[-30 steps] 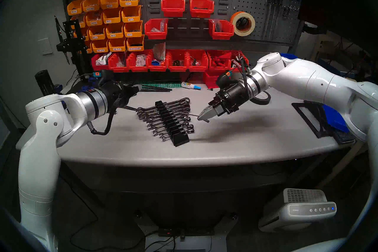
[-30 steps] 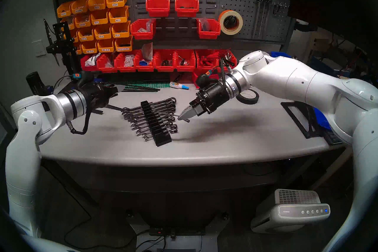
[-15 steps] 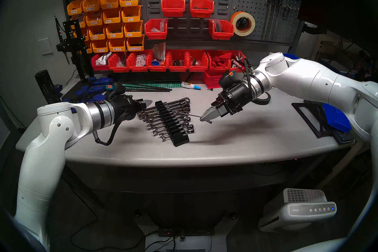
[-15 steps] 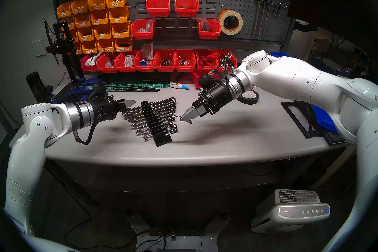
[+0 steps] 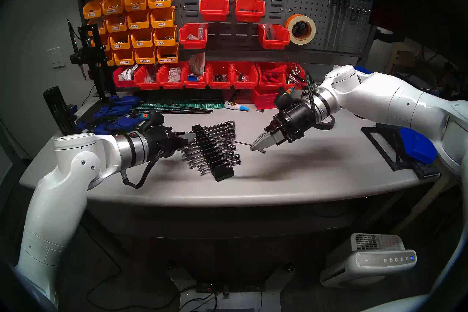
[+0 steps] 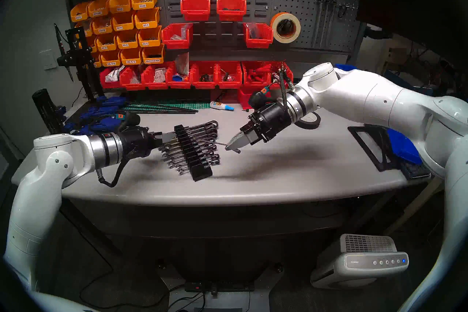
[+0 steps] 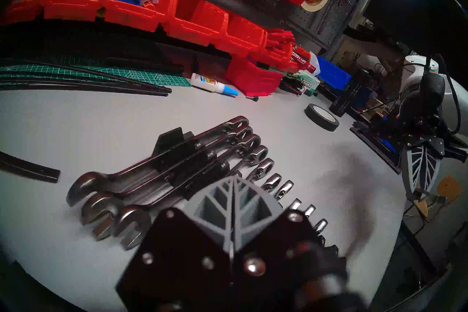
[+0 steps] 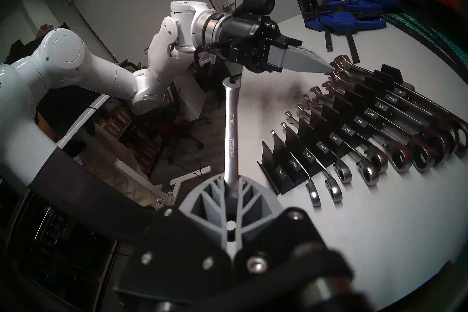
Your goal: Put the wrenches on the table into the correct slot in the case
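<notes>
The black stepped case (image 5: 214, 153) lies mid-table on the grey table (image 5: 304, 172), with several chrome wrenches in its slots; it also shows in the other views (image 6: 195, 155) (image 7: 174, 149) (image 8: 304, 149). My right gripper (image 5: 255, 147) (image 6: 231, 146) (image 8: 231, 183) is shut on a chrome wrench (image 8: 231, 134) and holds it above the table just right of the case; the shaft (image 5: 235, 142) points left over the case. My left gripper (image 5: 192, 136) (image 6: 170, 138) (image 7: 234, 178) (image 8: 326, 68) is shut with nothing seen in it, its tip at the open-jaw ends of the racked wrenches. No second loose wrench shows.
A black tape roll (image 5: 325, 124) lies behind my right wrist. A glue bottle (image 5: 235, 106), thin black rods (image 5: 187, 109) and red bins (image 5: 217, 76) line the back. Blue clamps (image 5: 114, 116) lie back left, and a black frame (image 5: 387, 147) at the right edge.
My left arm has swung from the back left toward the case, bringing its shut gripper to the wrenches' open ends. My right gripper, still holding the wrench, has drifted slightly right.
</notes>
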Robot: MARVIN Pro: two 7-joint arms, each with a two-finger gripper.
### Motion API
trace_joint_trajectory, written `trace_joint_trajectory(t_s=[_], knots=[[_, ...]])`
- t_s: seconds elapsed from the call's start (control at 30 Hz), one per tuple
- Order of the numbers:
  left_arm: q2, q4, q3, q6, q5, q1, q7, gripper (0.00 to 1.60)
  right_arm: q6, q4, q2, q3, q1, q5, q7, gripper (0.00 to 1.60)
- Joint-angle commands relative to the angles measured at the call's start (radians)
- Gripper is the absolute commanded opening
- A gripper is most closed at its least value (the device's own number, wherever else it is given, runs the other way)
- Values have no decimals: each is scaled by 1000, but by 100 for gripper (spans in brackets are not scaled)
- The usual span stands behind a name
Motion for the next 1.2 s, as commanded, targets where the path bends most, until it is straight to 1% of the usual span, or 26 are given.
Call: trace_joint_trajectory(t_s=[0.0,0.3,0.6,0.8,1.0,1.17], knots=[[-4,-15,3,-26,4,1,-27,0,-9,-2,12,7,47,28,5,0],[-9,-8,21,-44,29,12,-35,0,-16,-1,15,-7,55,38,5,0],[-15,6,44,-63,59,4,-48,0,-22,-5,20,-23,64,46,5,0],[-30,16,57,-69,72,-16,-49,0,-26,-12,27,-34,69,54,5,0],[-27,19,63,-70,85,-31,-62,0,-31,-17,32,-39,74,57,5,0],[-27,19,67,-76,98,-23,-70,0,-33,-21,32,-40,78,58,5,0]])
